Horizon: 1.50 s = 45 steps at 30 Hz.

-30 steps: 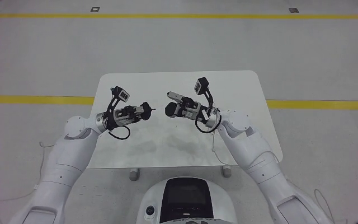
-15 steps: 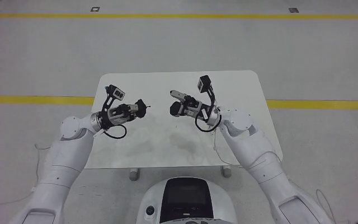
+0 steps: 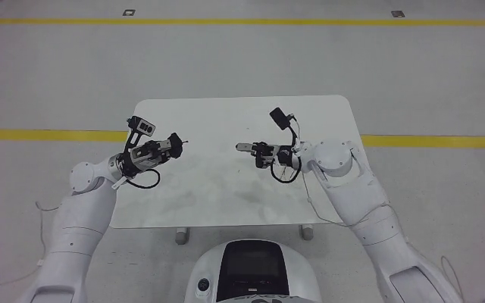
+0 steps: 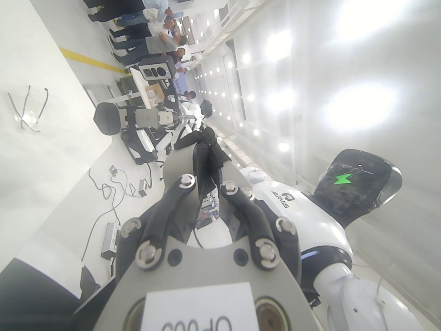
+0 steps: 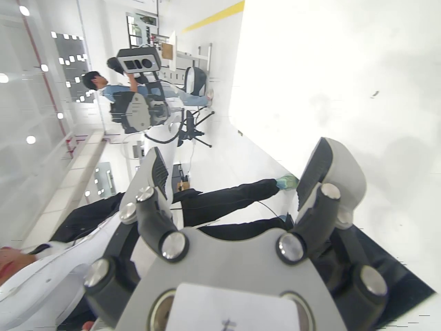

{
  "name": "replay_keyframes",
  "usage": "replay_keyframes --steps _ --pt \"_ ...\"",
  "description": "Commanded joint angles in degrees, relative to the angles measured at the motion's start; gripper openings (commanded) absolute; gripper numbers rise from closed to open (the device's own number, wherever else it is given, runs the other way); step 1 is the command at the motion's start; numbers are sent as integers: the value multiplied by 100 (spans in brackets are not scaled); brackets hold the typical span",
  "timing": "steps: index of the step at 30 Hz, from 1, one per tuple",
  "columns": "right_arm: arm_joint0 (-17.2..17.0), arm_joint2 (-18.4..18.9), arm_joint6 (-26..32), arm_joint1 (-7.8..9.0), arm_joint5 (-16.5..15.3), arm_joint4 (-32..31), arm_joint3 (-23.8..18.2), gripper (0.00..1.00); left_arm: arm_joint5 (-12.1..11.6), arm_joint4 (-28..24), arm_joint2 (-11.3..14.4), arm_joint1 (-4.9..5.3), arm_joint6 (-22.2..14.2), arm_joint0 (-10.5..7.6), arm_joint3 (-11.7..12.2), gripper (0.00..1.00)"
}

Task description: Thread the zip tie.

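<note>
Pinching what looks like the black zip tie (image 4: 206, 136) between pressed-together jaws, the left gripper (image 3: 174, 143) hovers over the left side of the table (image 3: 318, 114). The right gripper (image 5: 241, 154) hangs well apart to the right, jaws spread and empty. Whether the tail sits through the head is too small to tell; threading likely remains.

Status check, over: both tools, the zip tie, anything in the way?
Left tool shut on the zip tie. Right tool open, empty, apart from the left. Nothing seen in the way.
</note>
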Motion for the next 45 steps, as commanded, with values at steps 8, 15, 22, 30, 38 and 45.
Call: replay_keyframes --steps 8,15,22,30,38,45 --pt "6 -40 -211 33 345 -319 -32 100 4 217 178 -16 169 -76 -167 0" --pt "64 -83 58 126 846 -1457 43 100 0 553 591 -56 0 -570 115 0" --pt "-12 -14 93 88 846 -2030 208 100 0 388 874 -66 0 -824 359 0" --pt "-55 -97 -152 84 846 -2325 299 100 63 606 982 -69 205 -761 173 0" --pt "53 -8 -206 -86 846 -3118 710 100 0 966 1381 -154 423 -930 241 0" --pt "61 272 157 -377 846 -3796 911 100 0 1037 1588 -260 167 -1150 557 0"
